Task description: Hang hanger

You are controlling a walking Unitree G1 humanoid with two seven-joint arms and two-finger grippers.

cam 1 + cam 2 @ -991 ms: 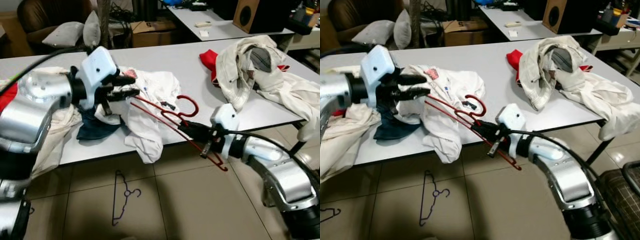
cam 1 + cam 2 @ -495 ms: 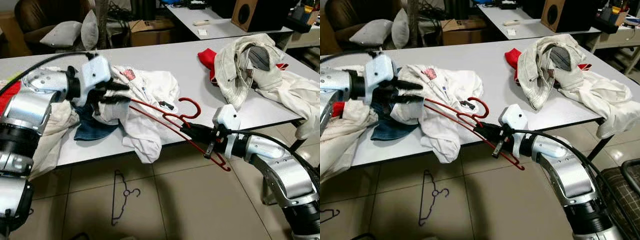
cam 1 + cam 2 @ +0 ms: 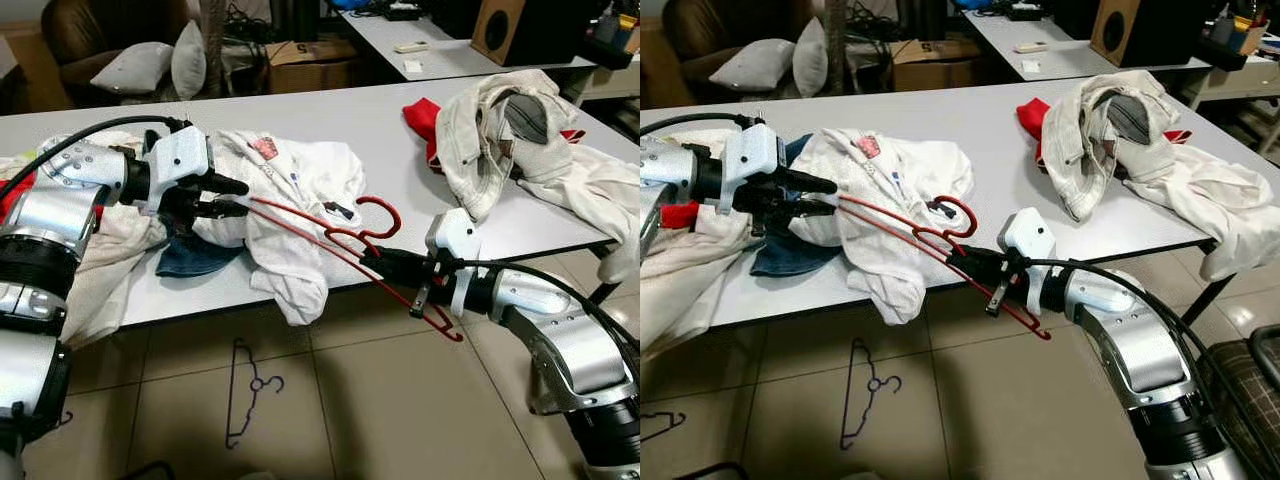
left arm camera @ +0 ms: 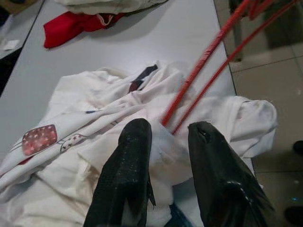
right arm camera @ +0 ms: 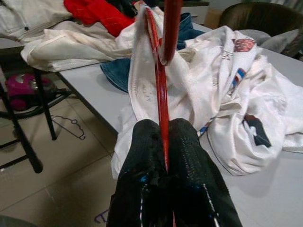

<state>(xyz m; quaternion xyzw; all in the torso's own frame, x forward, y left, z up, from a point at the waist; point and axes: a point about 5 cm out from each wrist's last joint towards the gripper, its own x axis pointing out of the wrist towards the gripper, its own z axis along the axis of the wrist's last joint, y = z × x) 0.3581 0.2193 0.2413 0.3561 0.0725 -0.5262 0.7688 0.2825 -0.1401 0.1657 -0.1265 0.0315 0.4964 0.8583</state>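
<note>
The left hand (image 3: 232,197) has dropped lower and closer to the tabletop (image 3: 330,120) than a second ago, and now sits at the white shirt (image 3: 300,200), where the far end of the red hanger (image 3: 340,240) meets the cloth. Its fingers (image 4: 128,175) stand apart, with a fold of white fabric and the hanger's end between them; contact with the rod cannot be confirmed. The right hand (image 3: 372,262) has held its place just off the tabletop's front edge, fingers pressed together on the hanger's rod near the hook. The hanger spans from the shirt, over the edge, to below the right hand, its lower corner hanging above the floor.

The tabletop is pale grey. A dark blue garment (image 3: 195,258) lies under the shirt; a cream jacket (image 3: 500,130) and a red cloth (image 3: 420,115) lie at the far right. A dark wire hanger (image 3: 248,390) lies on the tiled floor (image 3: 400,410). Behind stand a brown armchair (image 3: 90,40) with cushions, a cardboard box (image 3: 305,60) and a speaker (image 3: 515,25).
</note>
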